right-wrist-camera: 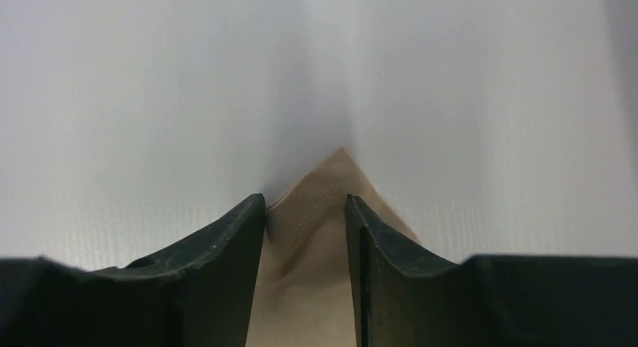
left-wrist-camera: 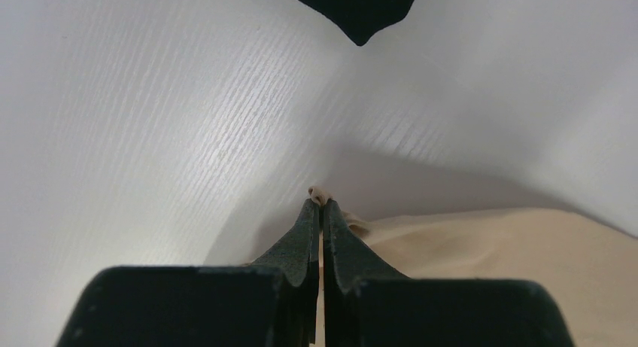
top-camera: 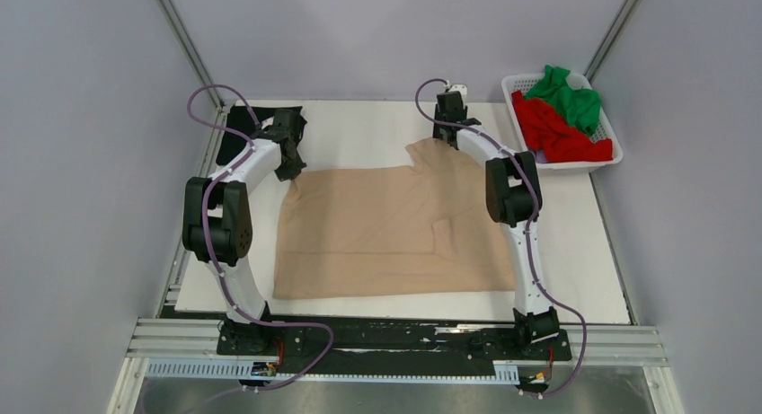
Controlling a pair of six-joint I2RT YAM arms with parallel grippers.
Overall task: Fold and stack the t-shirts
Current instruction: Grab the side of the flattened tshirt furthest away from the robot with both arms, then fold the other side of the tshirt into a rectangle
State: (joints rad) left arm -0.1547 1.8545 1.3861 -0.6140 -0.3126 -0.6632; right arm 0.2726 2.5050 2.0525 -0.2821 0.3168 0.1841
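The beige t-shirt (top-camera: 386,225) lies spread on the white table (top-camera: 377,127), with one sleeve folded in near its right side. My left gripper (top-camera: 289,171) is at the shirt's far left corner. In the left wrist view it (left-wrist-camera: 320,200) is shut on a small pinch of beige cloth (left-wrist-camera: 489,249). My right gripper (top-camera: 447,137) is at the shirt's far right corner. In the right wrist view it (right-wrist-camera: 305,200) is open, with the fingers on either side of a stitched beige corner (right-wrist-camera: 331,174). A black t-shirt (top-camera: 238,131) lies at the back left.
A white slatted basket (top-camera: 600,162) stands at the back right, holding the red t-shirt (top-camera: 557,131) and the green t-shirt (top-camera: 571,95). Grey walls close in the table on the left, back and right. A tip of the black cloth (left-wrist-camera: 361,8) shows ahead of the left gripper.
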